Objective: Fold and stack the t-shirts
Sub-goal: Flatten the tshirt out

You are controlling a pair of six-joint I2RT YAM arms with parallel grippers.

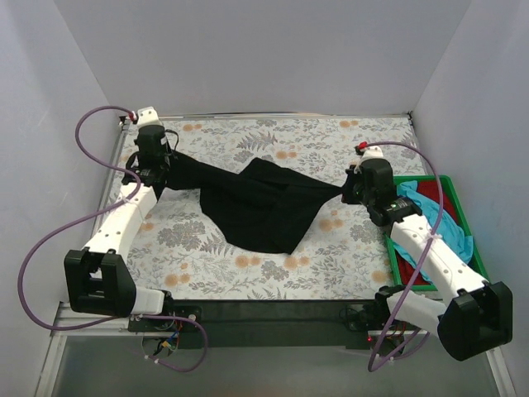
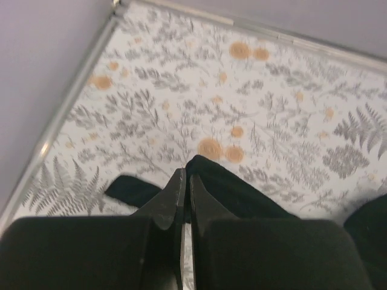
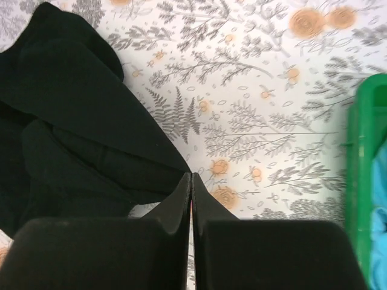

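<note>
A large black t-shirt point(image 1: 264, 207) hangs stretched between my two grippers above the floral table, its middle sagging onto the cloth. My left gripper point(image 1: 155, 169) is shut on one end of it; in the left wrist view black cloth point(image 2: 242, 193) runs out from between the closed fingers point(image 2: 185, 175). My right gripper point(image 1: 351, 188) is shut on the other end; the right wrist view shows the shirt point(image 3: 72, 133) meeting the closed fingertips point(image 3: 190, 178). A turquoise shirt point(image 1: 438, 227) and a red shirt point(image 1: 426, 194) lie in the green tray.
The green plastic tray point(image 1: 450, 184) stands at the table's right edge, its wall in the right wrist view point(image 3: 363, 181). Grey walls enclose the floral table point(image 1: 248, 141) at the back and sides. The table's metal rim point(image 2: 60, 115) runs close to my left gripper.
</note>
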